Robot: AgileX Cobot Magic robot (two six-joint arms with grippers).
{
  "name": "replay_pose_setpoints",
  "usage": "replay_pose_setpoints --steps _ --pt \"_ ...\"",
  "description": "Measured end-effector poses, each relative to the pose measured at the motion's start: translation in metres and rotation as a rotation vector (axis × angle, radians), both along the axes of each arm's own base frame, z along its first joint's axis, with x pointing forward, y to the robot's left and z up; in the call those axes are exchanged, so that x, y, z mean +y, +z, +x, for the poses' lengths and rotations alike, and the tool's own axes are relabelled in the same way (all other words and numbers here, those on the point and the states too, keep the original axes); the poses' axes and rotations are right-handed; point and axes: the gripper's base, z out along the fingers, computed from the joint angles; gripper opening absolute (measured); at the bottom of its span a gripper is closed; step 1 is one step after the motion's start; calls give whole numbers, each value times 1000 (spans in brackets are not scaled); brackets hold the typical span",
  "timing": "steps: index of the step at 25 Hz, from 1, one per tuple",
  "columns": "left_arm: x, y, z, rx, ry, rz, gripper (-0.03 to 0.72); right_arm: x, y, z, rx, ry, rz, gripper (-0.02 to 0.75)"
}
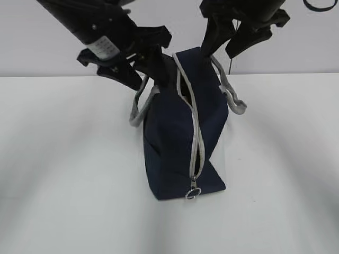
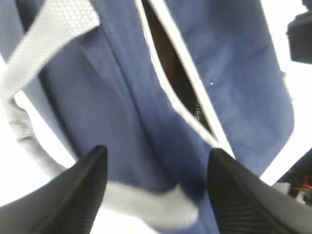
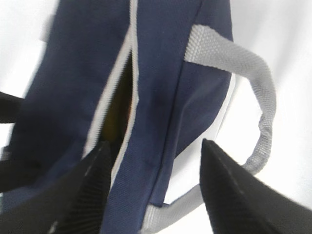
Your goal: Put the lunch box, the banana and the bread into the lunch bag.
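Observation:
The navy-blue lunch bag [image 1: 175,137] stands upright mid-table, and its grey zipper [image 1: 197,137] gapes along the top. The ring pull [image 1: 193,193] hangs low at the front. My left gripper [image 1: 146,79] hovers open at the bag's upper left. In the left wrist view its fingers [image 2: 90,178] straddle blue fabric and a grey strap [image 2: 146,204] without pinching them. My right gripper [image 1: 222,50] is open at the upper right, and its fingers [image 3: 222,180] stand either side of the bag's edge [image 3: 146,161]. A yellowish patch [image 3: 119,105] shows through the slit. The lunch box, banana and bread are hidden.
Two grey strap handles [image 1: 139,108] [image 1: 233,98] droop on either side of the bag. White tabletop [image 1: 63,174] surrounds it, and a pale wall [image 1: 47,47] rises behind. A black cable [image 1: 320,5] shows at the top right.

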Motion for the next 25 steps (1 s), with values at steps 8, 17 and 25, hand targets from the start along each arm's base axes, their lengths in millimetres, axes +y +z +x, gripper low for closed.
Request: replay_pose_setpoints --steps 8,17,25 --pt "25 47 -32 -151 -20 38 449 -14 18 -52 -8 2 9 430" --pt "40 26 -88 -196 -113 72 448 -28 -32 -130 -84 170 63 431" --pt "52 26 -112 -254 -159 77 447 -27 -93 -181 -104 445 173 433"
